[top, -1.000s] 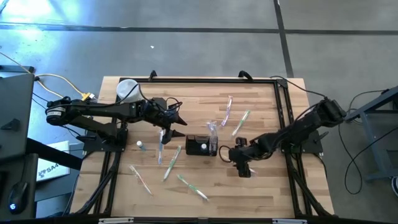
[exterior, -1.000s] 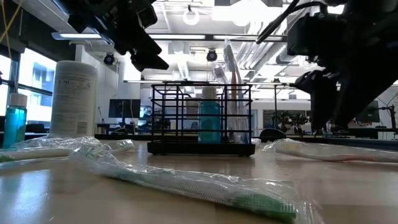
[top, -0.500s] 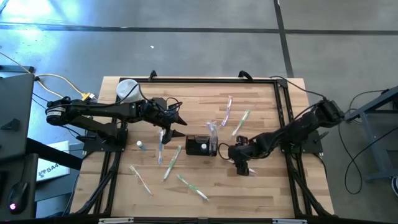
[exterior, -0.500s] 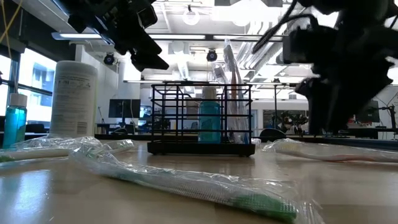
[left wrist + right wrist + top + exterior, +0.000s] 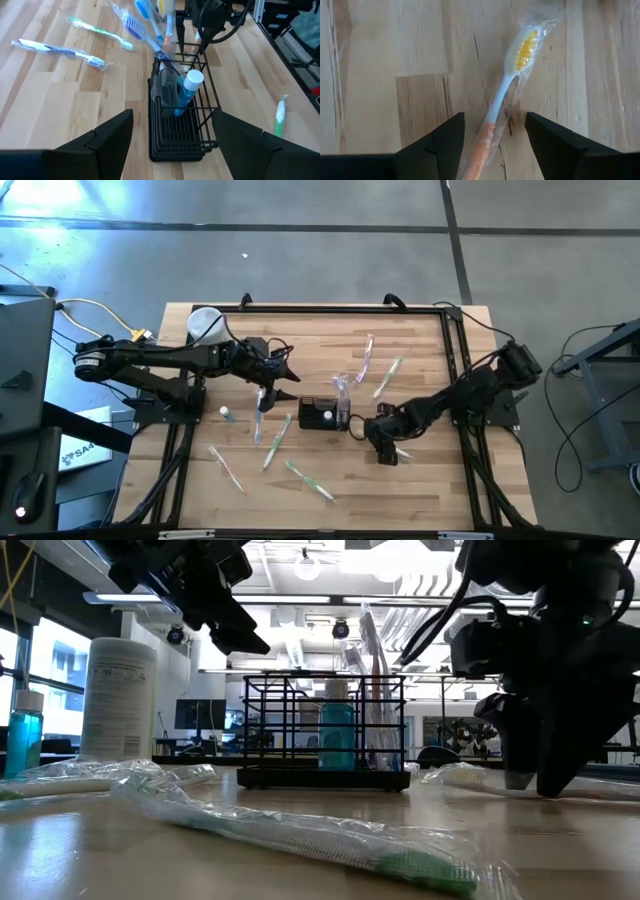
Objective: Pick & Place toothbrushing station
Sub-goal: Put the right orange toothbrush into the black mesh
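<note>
Right end effector (image 5: 490, 145) open, straddling wrapped toothbrush (image 5: 507, 95).

wooden table (image 5: 420, 480), black caddy (image 5: 323, 414), wrapped toothbrushes (image 5: 277, 441), seemingly a white container (image 5: 205, 323)

grey concrete floor (image 5: 320, 240) lies all round the wooden table (image 5: 420, 480). bright ceiling lamps (image 5: 308, 562) hang among exposed pipes, a window (image 5: 55, 670) glows at one side, monitors (image 5: 195, 712) stand behind.
</note>
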Motion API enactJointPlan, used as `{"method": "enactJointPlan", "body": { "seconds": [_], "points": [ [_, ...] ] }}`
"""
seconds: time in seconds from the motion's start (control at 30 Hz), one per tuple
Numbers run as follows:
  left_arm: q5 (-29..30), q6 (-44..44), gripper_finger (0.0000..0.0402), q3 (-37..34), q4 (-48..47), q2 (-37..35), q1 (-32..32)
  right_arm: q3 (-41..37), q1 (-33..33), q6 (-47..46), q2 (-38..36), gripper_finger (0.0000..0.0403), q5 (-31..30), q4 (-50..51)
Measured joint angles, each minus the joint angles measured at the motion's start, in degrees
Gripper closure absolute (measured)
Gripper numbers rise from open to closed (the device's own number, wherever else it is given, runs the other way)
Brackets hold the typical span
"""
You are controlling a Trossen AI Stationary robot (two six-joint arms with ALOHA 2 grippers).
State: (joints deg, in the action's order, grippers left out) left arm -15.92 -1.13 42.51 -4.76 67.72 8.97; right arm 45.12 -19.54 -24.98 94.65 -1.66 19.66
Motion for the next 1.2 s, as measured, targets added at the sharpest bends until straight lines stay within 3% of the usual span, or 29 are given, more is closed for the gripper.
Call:
{"method": "enactJointPlan", "body": {
  "seconds": [0.23,0.37,0.57,1.03,1.2],
  "points": [
    [0.0,-0.1,0.013,0.0,-0.8,0.0,0.0,0.0,0.7,1.4,0.1,0.0223,0.2,2.0],
    [0.0,-1.4,0.013,0.0,-0.8,0.0,0.0,0.2,0.3,-3.8,1.6,0.0283,-3.6,4.4],
    [0.0,-3.0,0.013,0.0,-1.0,0.0,0.0,0.4,0.4,-5.4,3.2,0.0386,-4.0,4.8],
    [-0.1,0.7,0.013,0.0,-2.3,0.1,0.0,-0.3,-0.6,-6.7,-0.9,0.0398,-7.5,11.4],
    [-0.1,1.6,0.013,0.0,-1.5,0.0,-0.7,-0.4,-3.5,-8.9,-5.7,0.0402,-11.1,20.1]
  ]
}}
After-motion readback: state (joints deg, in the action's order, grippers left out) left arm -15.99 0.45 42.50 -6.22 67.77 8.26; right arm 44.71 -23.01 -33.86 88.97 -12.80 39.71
